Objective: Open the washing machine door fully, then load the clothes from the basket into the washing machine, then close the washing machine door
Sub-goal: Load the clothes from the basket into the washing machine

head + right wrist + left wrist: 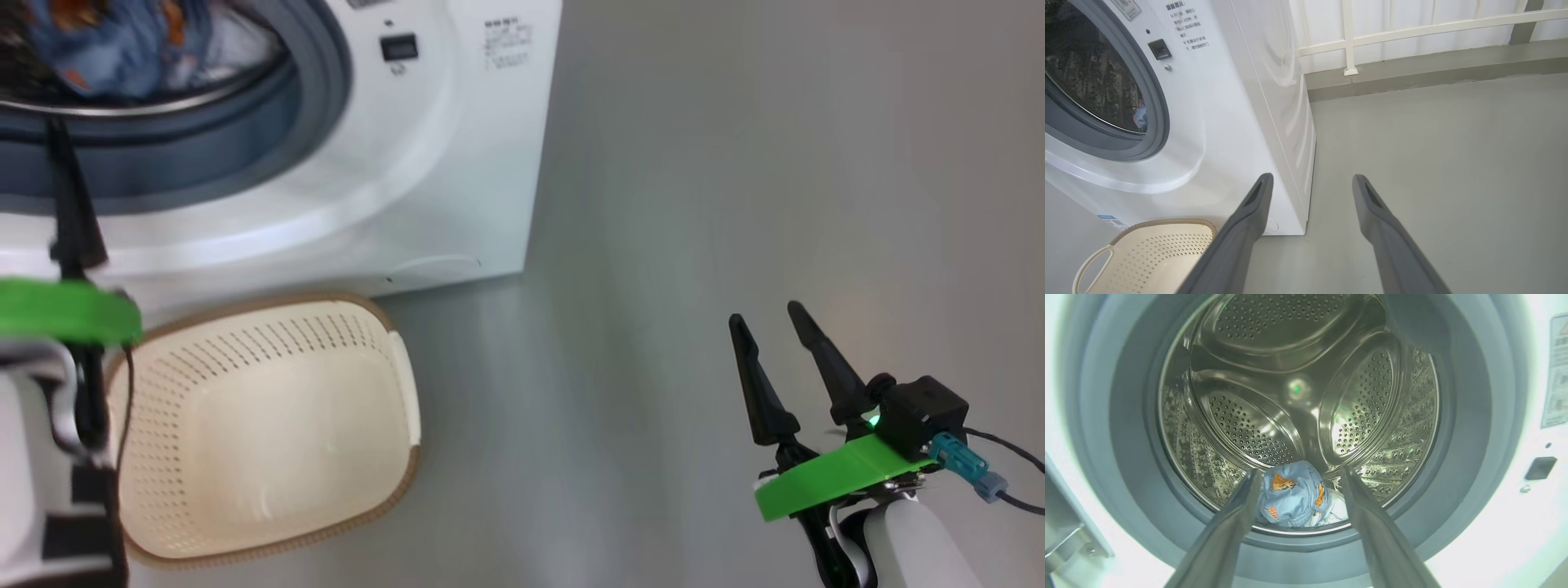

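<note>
Hovering left gripper (1301,470) (jaws wide) facing clothes (1292,496)

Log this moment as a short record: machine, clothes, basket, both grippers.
washing machine: mouth uncovered, steel drum exposed
clothes: light blue bundle lying at the drum's front bottom
basket: on the floor before the machine, nothing in it
left gripper: open, aimed into the drum at the clothes, holding nothing
right gripper: open, over the floor to the right of the machine, holding nothing
</note>
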Robot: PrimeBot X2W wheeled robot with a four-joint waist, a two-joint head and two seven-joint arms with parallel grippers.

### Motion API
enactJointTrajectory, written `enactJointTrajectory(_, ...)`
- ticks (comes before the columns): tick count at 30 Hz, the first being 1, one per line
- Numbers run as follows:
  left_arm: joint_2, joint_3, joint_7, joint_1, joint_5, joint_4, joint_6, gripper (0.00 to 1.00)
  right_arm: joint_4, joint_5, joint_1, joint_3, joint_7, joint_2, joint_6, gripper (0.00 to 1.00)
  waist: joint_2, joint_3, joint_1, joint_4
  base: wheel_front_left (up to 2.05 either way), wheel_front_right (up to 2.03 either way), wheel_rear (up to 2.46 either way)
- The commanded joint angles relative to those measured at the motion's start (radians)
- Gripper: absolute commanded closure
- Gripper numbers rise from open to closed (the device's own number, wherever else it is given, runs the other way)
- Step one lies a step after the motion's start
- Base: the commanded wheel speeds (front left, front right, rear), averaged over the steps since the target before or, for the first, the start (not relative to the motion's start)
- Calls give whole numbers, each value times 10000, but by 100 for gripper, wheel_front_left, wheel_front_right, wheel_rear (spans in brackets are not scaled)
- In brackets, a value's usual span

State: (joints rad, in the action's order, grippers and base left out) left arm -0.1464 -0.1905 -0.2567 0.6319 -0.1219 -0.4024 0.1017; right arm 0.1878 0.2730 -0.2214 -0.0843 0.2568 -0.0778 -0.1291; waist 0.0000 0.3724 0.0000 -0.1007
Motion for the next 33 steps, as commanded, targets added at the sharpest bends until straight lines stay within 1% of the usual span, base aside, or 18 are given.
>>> enactJointTrajectory(1,-313,-339,-51,-392,126,447,11,0,-178,-93,161,-246,49,-49,-16,0,0,-624,0,322,0,0,0)
enactJointTrajectory(8,27,-579,-51,-2069,228,1560,42,0,-79,-49,469,-233,49,-41,-16,0,0,-1283,0,500,0,0,0)
enactJointTrajectory(16,377,-327,-51,-4078,419,2832,123,0,-47,-25,920,-226,49,-41,-16,0,0,-1919,0,618,0,0,0)
enactJointTrajectory(21,615,-330,-51,-5245,451,3367,44,0,-102,-27,1134,-289,49,-42,-16,0,0,-2305,0,550,0,0,0)
enactJointTrajectory(25,773,-230,-51,-6058,523,3774,-161,0,-153,7,1293,-310,49,-43,-16,0,0,-2582,0,476,0,0,0)
enactJointTrajectory(33,912,57,-51,-7181,339,4011,-408,0,-162,-9,1573,-346,49,-135,-16,0,0,-3095,0,369,0,0,0)
